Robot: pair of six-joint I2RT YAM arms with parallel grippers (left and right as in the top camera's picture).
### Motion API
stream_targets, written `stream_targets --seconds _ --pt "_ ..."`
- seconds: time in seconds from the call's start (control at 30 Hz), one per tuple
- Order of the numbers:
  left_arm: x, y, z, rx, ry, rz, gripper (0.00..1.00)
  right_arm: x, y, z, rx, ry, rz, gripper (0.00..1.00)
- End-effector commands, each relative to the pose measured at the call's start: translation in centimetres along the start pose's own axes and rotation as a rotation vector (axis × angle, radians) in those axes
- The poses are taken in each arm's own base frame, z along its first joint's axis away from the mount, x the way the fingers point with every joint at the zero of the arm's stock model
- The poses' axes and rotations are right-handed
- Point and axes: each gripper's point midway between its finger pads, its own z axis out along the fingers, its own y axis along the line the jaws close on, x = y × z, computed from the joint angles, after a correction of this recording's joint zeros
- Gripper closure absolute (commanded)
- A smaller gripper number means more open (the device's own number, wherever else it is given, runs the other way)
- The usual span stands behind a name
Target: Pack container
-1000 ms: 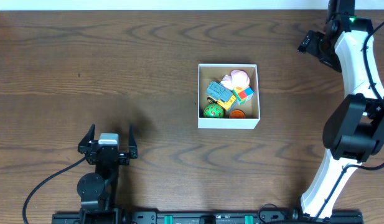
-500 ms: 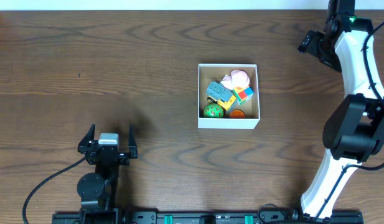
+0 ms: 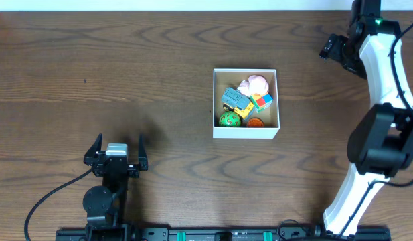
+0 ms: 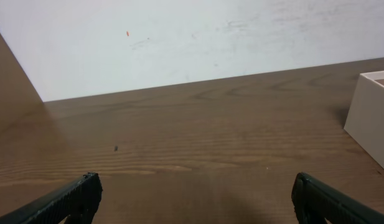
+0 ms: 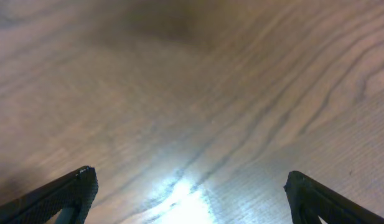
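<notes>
The toys (image 3: 245, 100) sit inside the container (image 3: 246, 132), so your left gripper (image 3: 118, 143) and right gripper (image 5: 190, 183) wait spread, empty, well apart.

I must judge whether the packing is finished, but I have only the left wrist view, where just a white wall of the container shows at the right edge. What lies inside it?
Observer: Several small toys lie in the container, among them a green ball and a pink toy.
Operator: Is any toy outside it?
Observer: The overhead view shows none on the table around it.
Operator: And the right gripper?
Observer: The right gripper is open above bare wood, away from the container, holding nothing.
</notes>
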Motion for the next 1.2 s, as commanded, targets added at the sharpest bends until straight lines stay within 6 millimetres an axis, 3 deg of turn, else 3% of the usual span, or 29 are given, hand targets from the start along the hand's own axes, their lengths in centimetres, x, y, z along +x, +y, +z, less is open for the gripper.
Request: stream_targets --seconds 0.0,0.2,0.57,0.87,1.17 --pt "1.5 -0.2 0.0 0.01 0.047 0.003 0.02 -0.6 0.3 -4.9 -0.018 -0.147 -0.014 0.01" --pt "1.5 -0.2 0.0 0.01 0.047 0.003 0.02 1.5 0.2 -8.6 -0.13 -0.391 -0.077 0.01" --pt "1.5 -0.2 0.0 0.01 0.048 0.003 0.02 8.7 -3.6 -12.6 -0.33 -0.703 -0.009 0.01" --pt "1.5 -0.2 0.0 0.01 0.047 0.003 0.02 14.8 -5.7 -12.5 -0.48 -0.895 0.01 0.01" --pt "1.5 -0.2 0.0 0.01 0.047 0.003 0.02 19.1 -5.1 -10.8 -0.526 -0.916 -0.095 0.01"
